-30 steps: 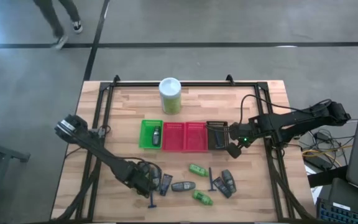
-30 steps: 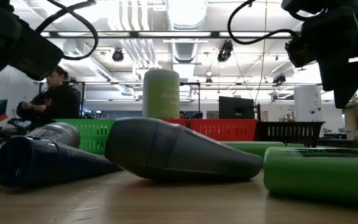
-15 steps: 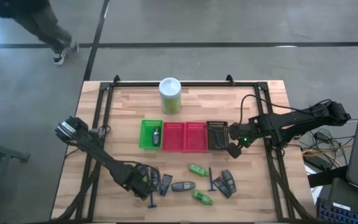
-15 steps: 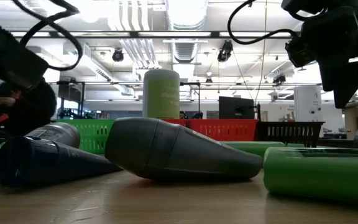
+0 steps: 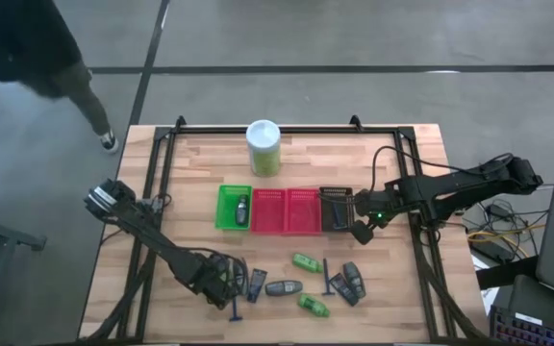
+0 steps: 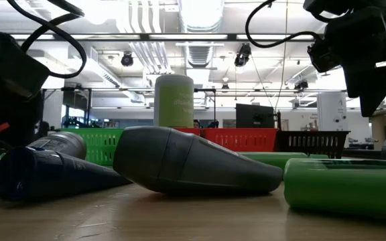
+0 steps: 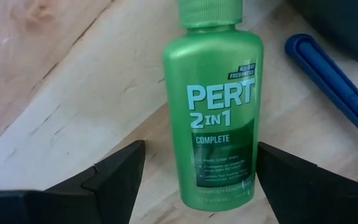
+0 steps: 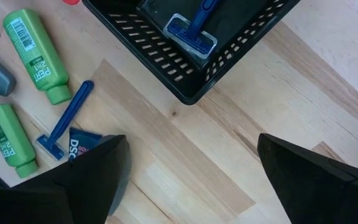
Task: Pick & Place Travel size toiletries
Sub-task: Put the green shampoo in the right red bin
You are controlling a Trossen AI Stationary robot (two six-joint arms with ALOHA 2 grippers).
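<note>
My left gripper (image 5: 221, 281) is open and low over the table's near left. Its fingers stand on either side of a bright green Pert bottle (image 7: 213, 112) that lies flat on the wood, with a gap on the left side only. A blue razor (image 7: 334, 81) lies beside the bottle. More toiletries lie near the front edge: green bottles (image 5: 306, 261) (image 5: 313, 306), a grey bottle (image 5: 282, 286), a dark packet (image 5: 258, 282) and razors (image 5: 327, 279). My right gripper (image 5: 362, 231) is open and empty, above the wood by the black basket (image 8: 191, 68).
Green (image 5: 221, 208), red (image 5: 287, 211) and black (image 5: 336, 209) mesh baskets stand in a row mid-table. The green one holds a grey bottle (image 5: 242, 210), the black one a blue razor (image 8: 191, 31). A tall white-and-green canister (image 5: 264, 146) stands behind them. A person (image 5: 27, 48) walks beyond the far left corner.
My left arm has gone down toward the table, over the green bottle. The person beyond the table has walked on past the far left corner.
</note>
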